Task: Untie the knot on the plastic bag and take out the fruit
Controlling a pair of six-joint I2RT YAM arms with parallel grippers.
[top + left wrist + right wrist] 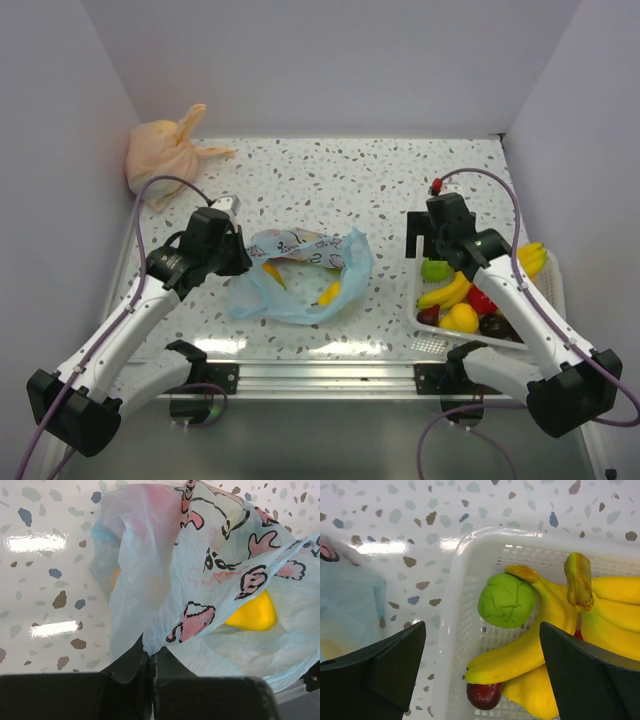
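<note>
Pinching near edge of plastic bag [225, 555], left hand [150, 652] closed, right hand [482, 630] open, apparently empty

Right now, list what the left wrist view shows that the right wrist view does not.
Only left wrist: the left gripper shut on the bag edge, the cartoon print, and a yellow fruit inside the bag. Only right wrist: the right gripper open above a white basket holding a green fruit, bananas and a dark red fruit. Both: the speckled table and some of the light blue bag.
</note>
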